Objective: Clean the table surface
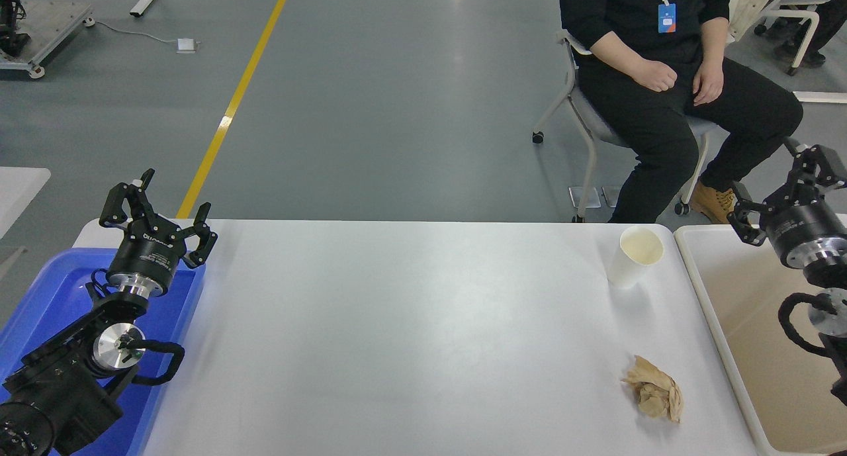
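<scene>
The white table surface point(410, 337) fills the lower middle of the head view. A white paper cup point(634, 256) stands upright near its far right corner. A crumpled brown paper wad point(654, 396) lies near the front right. My right gripper point(777, 191) is open and empty, raised above the far end of the beige bin, to the right of the cup. My left gripper point(159, 201) is open and empty, parked over the blue tray at the left.
A blue plastic tray point(49, 304) lies along the table's left edge under my left arm. A beige plastic bin point(761, 350) stands along the right edge. A person in black sits on a chair point(582, 105) beyond the far right corner.
</scene>
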Action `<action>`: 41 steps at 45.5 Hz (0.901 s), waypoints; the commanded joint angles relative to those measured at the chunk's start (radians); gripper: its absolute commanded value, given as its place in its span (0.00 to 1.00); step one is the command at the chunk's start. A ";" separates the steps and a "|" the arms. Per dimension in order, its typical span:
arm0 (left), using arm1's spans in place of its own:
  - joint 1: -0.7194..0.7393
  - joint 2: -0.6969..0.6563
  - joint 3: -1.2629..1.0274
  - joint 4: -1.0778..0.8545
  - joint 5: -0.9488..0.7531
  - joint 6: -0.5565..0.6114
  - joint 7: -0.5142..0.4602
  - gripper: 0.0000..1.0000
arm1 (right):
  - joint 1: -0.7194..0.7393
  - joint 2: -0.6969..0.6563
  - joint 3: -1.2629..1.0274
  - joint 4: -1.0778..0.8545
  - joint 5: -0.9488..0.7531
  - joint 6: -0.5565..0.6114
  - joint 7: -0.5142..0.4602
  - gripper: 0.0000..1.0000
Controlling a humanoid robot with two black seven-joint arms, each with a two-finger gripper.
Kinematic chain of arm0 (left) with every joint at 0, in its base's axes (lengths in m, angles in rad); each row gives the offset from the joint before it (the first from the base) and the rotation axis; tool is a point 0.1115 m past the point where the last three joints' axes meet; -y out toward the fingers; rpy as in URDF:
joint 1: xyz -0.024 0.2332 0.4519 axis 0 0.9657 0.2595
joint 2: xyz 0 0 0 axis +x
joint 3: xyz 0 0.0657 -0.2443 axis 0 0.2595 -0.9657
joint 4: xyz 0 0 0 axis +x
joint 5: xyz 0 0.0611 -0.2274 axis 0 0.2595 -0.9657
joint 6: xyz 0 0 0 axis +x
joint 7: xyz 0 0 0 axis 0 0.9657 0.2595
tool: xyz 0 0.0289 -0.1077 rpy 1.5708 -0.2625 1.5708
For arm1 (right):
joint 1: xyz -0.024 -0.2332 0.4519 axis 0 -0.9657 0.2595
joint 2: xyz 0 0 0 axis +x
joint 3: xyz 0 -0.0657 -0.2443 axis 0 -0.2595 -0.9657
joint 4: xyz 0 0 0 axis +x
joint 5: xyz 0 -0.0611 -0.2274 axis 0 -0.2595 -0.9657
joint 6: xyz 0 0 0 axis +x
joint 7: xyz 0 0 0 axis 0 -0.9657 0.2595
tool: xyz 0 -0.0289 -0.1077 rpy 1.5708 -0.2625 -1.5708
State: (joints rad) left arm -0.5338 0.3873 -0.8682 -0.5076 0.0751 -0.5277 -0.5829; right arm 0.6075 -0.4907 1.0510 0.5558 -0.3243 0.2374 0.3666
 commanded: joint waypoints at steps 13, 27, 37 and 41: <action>0.000 0.001 0.000 0.000 0.000 0.000 0.000 1.00 | 0.037 -0.008 -0.006 -0.100 0.071 0.005 0.000 0.99; 0.000 0.001 0.000 0.000 0.000 0.000 0.000 1.00 | 0.078 0.046 -0.016 -0.155 0.073 -0.001 0.000 0.99; 0.000 0.001 0.000 0.000 0.000 0.000 0.000 1.00 | 0.135 0.038 -0.144 -0.155 0.062 -0.003 0.000 0.99; 0.000 0.001 0.000 0.000 0.000 0.000 0.000 1.00 | 0.166 0.014 -0.230 -0.157 0.057 -0.003 0.002 0.99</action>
State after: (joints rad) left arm -0.5338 0.3873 -0.8682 -0.5078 0.0751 -0.5277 -0.5829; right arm 0.7080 -0.4551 0.9694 0.4111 -0.2559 0.2356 0.3667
